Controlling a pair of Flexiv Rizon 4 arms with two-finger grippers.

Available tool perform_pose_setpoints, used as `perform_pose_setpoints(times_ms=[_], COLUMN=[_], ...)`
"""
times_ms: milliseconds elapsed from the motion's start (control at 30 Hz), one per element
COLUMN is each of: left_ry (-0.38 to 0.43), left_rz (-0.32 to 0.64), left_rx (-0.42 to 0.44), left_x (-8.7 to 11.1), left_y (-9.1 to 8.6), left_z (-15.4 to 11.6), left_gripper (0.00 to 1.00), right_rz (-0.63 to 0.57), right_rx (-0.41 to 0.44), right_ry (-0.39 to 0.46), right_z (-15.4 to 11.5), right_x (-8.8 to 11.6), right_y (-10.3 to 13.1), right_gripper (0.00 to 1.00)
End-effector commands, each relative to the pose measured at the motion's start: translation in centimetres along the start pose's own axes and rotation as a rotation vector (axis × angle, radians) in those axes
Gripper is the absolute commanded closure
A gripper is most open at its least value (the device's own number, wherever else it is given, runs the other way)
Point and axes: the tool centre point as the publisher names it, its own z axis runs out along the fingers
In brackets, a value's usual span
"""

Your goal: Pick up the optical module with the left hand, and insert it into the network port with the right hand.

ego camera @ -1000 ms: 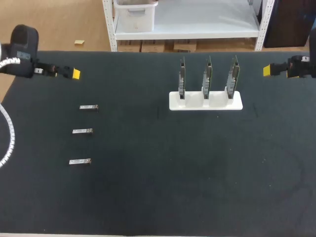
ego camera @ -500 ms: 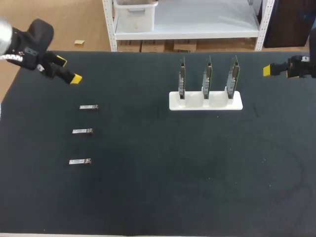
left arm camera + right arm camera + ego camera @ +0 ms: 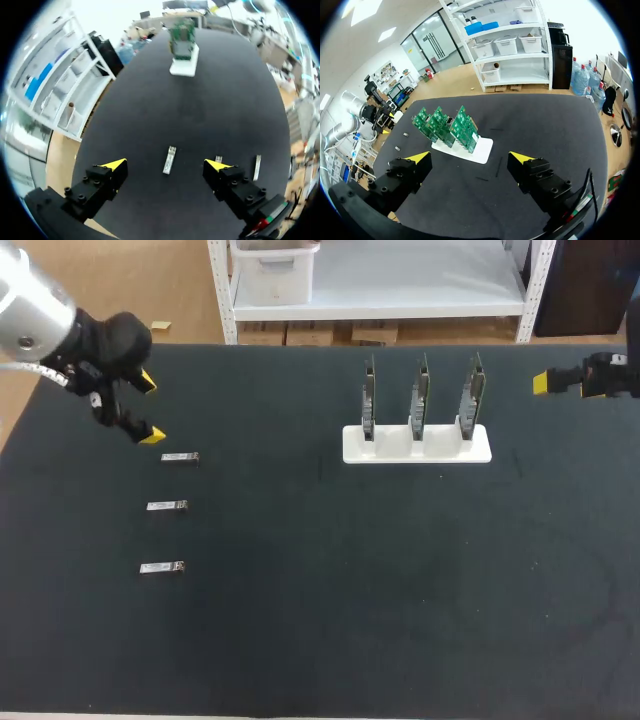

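Observation:
Three small silver optical modules lie in a column at the table's left: the far one (image 3: 180, 457), the middle one (image 3: 167, 505), the near one (image 3: 162, 567). My left gripper (image 3: 150, 410) hangs open just beyond and left of the far module, holding nothing. In the left wrist view that module (image 3: 170, 160) lies on the mat between the open fingers of the left gripper (image 3: 165, 164), and a second module (image 3: 257, 167) lies off to one side. A white holder (image 3: 416, 445) carries three upright green network boards (image 3: 420, 390). My right gripper (image 3: 542, 382) stays open at the far right edge, empty.
The black mat (image 3: 330, 580) covers the whole table. In the right wrist view the boards (image 3: 445, 125) on their white holder (image 3: 480, 150) stand ahead of the open right gripper (image 3: 470, 157), with my left arm (image 3: 365, 112) beyond them.
My left arm has swung in from the far left corner towards the far module, turning its gripper downwards. The right arm and the modules have not moved.

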Motion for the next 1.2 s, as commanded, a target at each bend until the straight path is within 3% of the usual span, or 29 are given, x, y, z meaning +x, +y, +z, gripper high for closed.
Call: perform_pose_setpoints(times_ms=[33, 233, 533, 1200], left_ry=[0.123, 0.151, 0.199, 0.277], left_rz=[0.024, 0.002, 0.047, 0.092], left_rx=[0.031, 0.06, 0.055, 0.089], left_x=[0.0, 0.5, 1.8, 3.3], left_y=[1.1, 1.1, 0.5, 0.0], left_z=[1.3, 2.7, 5.0, 7.5], left_gripper=[0.0, 0.0, 0.0, 0.0], right_rz=[0.001, 0.001, 0.001, 0.001], right_rx=[0.003, 0.003, 0.003, 0.003], right_ry=[-0.001, -0.001, -0.001, -0.001], right_z=[0.0, 0.0, 0.0, 0.0], right_x=[0.0, 0.0, 0.0, 0.0], right_y=[0.1, 0.1, 0.1, 0.1], right_gripper=[0.0, 0.0, 0.0, 0.0])
